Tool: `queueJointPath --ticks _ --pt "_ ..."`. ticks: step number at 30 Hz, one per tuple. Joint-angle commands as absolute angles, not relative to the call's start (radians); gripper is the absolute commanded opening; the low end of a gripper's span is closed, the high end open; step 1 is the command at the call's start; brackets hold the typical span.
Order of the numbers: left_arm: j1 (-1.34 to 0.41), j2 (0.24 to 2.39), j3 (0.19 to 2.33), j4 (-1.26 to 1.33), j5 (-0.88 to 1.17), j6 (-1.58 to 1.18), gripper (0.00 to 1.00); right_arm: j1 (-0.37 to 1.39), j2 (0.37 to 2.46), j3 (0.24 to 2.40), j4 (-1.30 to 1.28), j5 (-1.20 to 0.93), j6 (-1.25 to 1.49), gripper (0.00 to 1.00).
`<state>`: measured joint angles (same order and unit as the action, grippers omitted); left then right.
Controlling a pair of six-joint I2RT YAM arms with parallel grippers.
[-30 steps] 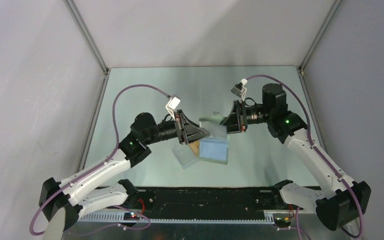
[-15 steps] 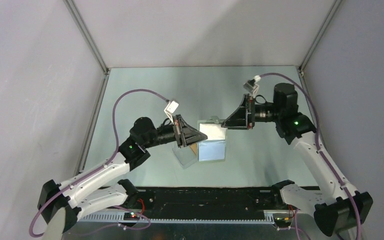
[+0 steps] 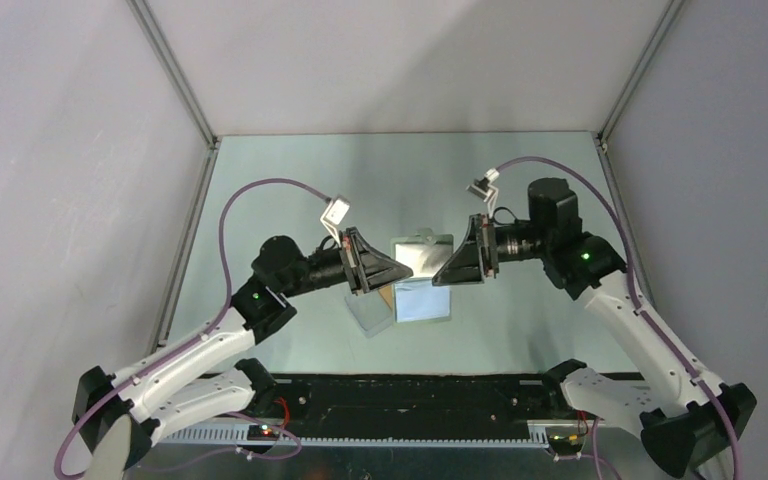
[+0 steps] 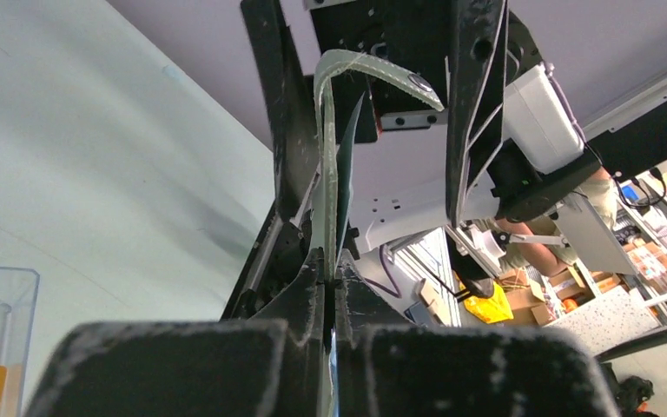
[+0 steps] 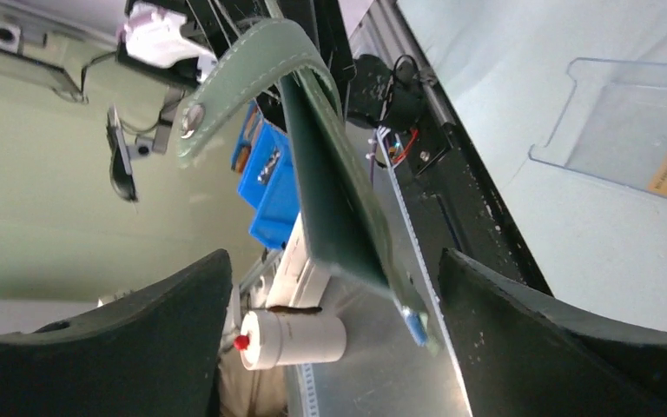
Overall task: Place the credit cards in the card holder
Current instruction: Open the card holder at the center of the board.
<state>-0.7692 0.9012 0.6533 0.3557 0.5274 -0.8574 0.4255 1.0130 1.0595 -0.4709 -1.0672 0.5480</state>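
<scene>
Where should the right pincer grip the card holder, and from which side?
Probably the flat panel of the card holder by the snap tab, from the right, opposite the left pincer clamping its other edge. It stands edge-on inside the open right pincer, so closing would meet its broad faces.

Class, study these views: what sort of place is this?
Probably a robotics lab cell: two white-and-black robot arms at a pale green table, plain grey enclosure walls, blue plastic storage bins beyond.
</scene>
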Motion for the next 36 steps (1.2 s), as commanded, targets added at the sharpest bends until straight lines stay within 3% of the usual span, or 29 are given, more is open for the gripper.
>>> queueJointPath --ticks 1,3,4,5,6,7,8,9,10,13,19,24,28,30,33,35,36 --pt "-0.769 0.900 0.721 0.399 0.574 -0.881 0.00 0.516 1.048 1.069 -0.365 -1.045 0.569 0.87" --pt "-0.770 0.897 0.724 0.398 0.572 -0.882 0.00 0.540 1.071 1.070 -0.329 -1.049 0.585 0.73" --pt "-0.770 0.894 0.724 0.399 0.571 -0.882 0.00 0.546 1.087 1.070 -0.317 -1.055 0.593 0.56" --pt "-0.771 0.890 0.722 0.399 0.569 -0.881 0.02 0.551 1.092 1.070 -0.312 -1.059 0.598 0.45" --pt "-0.770 0.886 0.720 0.399 0.564 -0.880 0.09 0.551 1.100 1.070 -0.299 -1.069 0.608 0.23" --pt "-0.770 0.880 0.714 0.399 0.558 -0.877 0.18 0.549 1.100 1.070 -0.294 -1.069 0.613 0.13" --pt "-0.770 0.873 0.708 0.398 0.554 -0.877 0.36 0.546 1.095 1.070 -0.290 -1.060 0.622 0.02" --pt "-0.771 0.870 0.695 0.398 0.544 -0.876 0.46 0.537 1.082 1.069 -0.289 -1.053 0.627 0.00" --pt "-0.770 0.864 0.687 0.398 0.539 -0.876 0.63 0.519 1.074 1.069 -0.289 -1.038 0.638 0.00" --pt "-0.773 0.850 0.647 0.399 0.501 -0.883 0.87 0.477 1.020 1.067 -0.290 -0.984 0.681 0.00" --pt "-0.793 0.873 0.629 0.457 0.489 -0.909 0.95 0.413 0.911 0.979 -0.156 -0.871 0.854 0.00" --pt "-0.820 0.948 0.643 0.526 0.497 -0.938 0.93 0.411 0.878 0.919 -0.055 -0.844 0.945 0.00" --pt "-0.842 0.998 0.648 0.600 0.503 -0.962 0.82 0.411 0.871 0.908 -0.022 -0.844 0.984 0.00" --pt "-0.847 1.020 0.651 0.632 0.514 -0.971 0.70 0.411 0.861 0.896 0.010 -0.840 1.011 0.00" --pt "-0.849 1.044 0.656 0.658 0.534 -0.976 0.26 0.404 0.853 0.878 0.072 -0.856 1.055 0.00" --pt "-0.849 1.045 0.653 0.661 0.559 -0.962 0.05 0.393 0.857 0.860 0.119 -0.890 1.101 0.00" --pt "-0.849 1.043 0.650 0.661 0.563 -0.956 0.01 0.389 0.860 0.855 0.160 -0.902 1.137 0.00"
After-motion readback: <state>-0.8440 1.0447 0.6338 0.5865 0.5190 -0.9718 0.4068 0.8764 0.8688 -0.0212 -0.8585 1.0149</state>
